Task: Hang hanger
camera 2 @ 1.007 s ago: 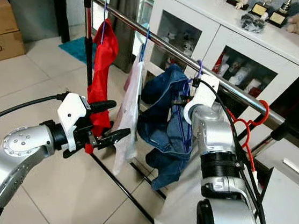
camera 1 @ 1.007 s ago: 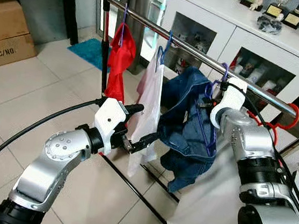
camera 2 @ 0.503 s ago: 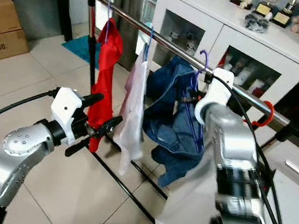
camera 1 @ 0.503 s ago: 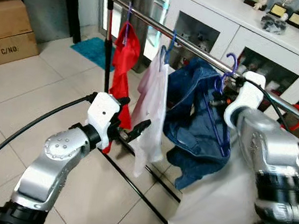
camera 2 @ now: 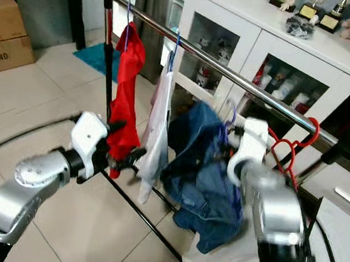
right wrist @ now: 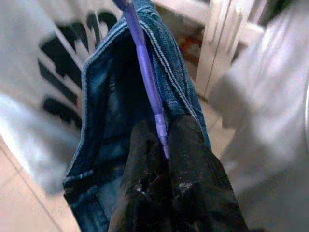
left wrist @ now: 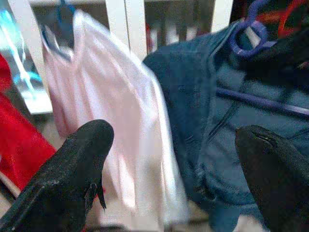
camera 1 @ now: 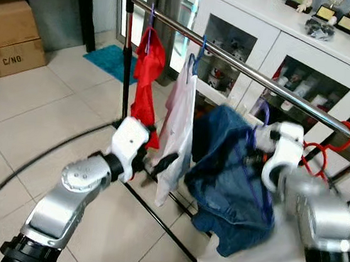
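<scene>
Right wrist view showed the right gripper (right wrist: 164, 145) pinched tight on the purple hanger (right wrist: 145, 72), with the blue denim garment (right wrist: 108, 111) draped over it. Half a second earlier the hanger's hook had been up at the clothes rail (camera 1: 234, 59); now it had dropped below the rail, the denim sagging lower and hook off the bar. By my reading the hang had not taken, and the hook needed lifting back over the rail. The left gripper (left wrist: 174, 159) was spread wide and holding nothing, just beside the white shirt (camera 1: 176, 131), which hung from the rail between the red garment (camera 1: 146, 80) and the denim. Behind the rail stood a white cabinet (camera 1: 287, 30); below it lay pale floor tiles (camera 1: 30, 121), with a cardboard box (camera 1: 12, 36) well off beyond the rail's end.
</scene>
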`<state>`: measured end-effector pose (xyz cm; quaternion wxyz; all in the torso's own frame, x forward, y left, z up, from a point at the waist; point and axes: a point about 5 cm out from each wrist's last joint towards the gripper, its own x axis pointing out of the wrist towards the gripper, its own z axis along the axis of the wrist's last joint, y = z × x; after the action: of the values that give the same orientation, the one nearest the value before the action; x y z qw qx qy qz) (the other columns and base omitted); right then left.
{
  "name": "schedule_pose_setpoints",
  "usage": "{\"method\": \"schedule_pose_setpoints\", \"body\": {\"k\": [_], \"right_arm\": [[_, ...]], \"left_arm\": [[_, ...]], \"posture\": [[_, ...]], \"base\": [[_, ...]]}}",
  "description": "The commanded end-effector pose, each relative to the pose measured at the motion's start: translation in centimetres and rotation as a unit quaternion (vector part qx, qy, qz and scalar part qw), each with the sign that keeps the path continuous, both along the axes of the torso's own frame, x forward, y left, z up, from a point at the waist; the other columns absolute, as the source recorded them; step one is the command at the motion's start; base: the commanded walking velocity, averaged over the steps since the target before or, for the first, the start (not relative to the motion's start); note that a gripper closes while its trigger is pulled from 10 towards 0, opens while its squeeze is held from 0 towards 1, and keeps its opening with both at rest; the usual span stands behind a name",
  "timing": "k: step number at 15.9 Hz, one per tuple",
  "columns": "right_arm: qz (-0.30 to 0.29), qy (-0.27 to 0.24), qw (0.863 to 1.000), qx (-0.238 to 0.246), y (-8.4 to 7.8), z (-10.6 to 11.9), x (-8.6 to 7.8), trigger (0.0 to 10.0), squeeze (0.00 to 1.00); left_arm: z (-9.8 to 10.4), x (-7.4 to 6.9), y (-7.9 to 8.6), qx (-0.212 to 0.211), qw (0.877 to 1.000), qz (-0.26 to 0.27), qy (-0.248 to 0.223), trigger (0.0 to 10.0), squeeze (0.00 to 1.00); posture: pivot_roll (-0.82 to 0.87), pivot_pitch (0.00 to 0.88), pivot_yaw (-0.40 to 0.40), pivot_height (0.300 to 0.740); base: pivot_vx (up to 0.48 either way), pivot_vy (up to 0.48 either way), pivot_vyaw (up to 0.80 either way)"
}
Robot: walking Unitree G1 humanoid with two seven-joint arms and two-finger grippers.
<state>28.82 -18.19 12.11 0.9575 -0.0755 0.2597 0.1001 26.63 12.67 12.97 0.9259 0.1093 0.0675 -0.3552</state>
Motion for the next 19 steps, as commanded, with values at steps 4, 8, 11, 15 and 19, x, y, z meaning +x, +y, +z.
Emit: {"method": "schedule_pose_setpoints", "body": {"k": [4, 8, 11, 15, 19], "right_arm": [[-0.017, -0.054, 0.998, 0.006, -0.4, 0.7, -0.7, 4.2, 0.0], [-0.026, -0.068, 0.997, 0.031, 0.4, 0.2, -2.0, 10.0, 0.0], [-0.025, -0.073, 0.996, 0.035, 0.5, 0.1, -2.5, 10.0, 0.0], [-0.036, -0.07, 0.997, 0.022, -0.4, 0.3, -2.5, 10.0, 0.0], [-0.062, -0.048, 0.997, -0.004, -1.4, 0.0, -2.7, 10.0, 0.0]], "left_arm": [[0.1, -0.2, -0.2, -0.019, 1.0, 0.009, -0.007, 10.0, 0.0], [0.3, -0.7, -0.1, -0.053, 0.998, 0.025, -0.012, 10.0, 0.0], [0.2, -1.0, -0.1, -0.055, 0.998, 0.024, -0.01, 10.0, 0.0], [0.1, -1.2, -0.2, -0.057, 0.998, 0.023, -0.008, 10.0, 0.0], [0.1, -1.3, -0.4, -0.039, 0.999, 0.022, -0.019, 10.0, 0.0]], "posture": [[-0.05, 0.0, -0.101, 0.74], [-0.05, 0.0, -0.097, 0.74], [-0.04, 0.0, -0.097, 0.74], [-0.04, 0.0, -0.102, 0.74], [-0.05, 0.0, -0.11, 0.74]], "base": [[0.0, 0.0, 0.0], [0.0, 0.167, 0.0], [0.0, 0.363, 0.0], [0.0, 0.361, 0.0], [0.0, 0.075, -0.6]]}}
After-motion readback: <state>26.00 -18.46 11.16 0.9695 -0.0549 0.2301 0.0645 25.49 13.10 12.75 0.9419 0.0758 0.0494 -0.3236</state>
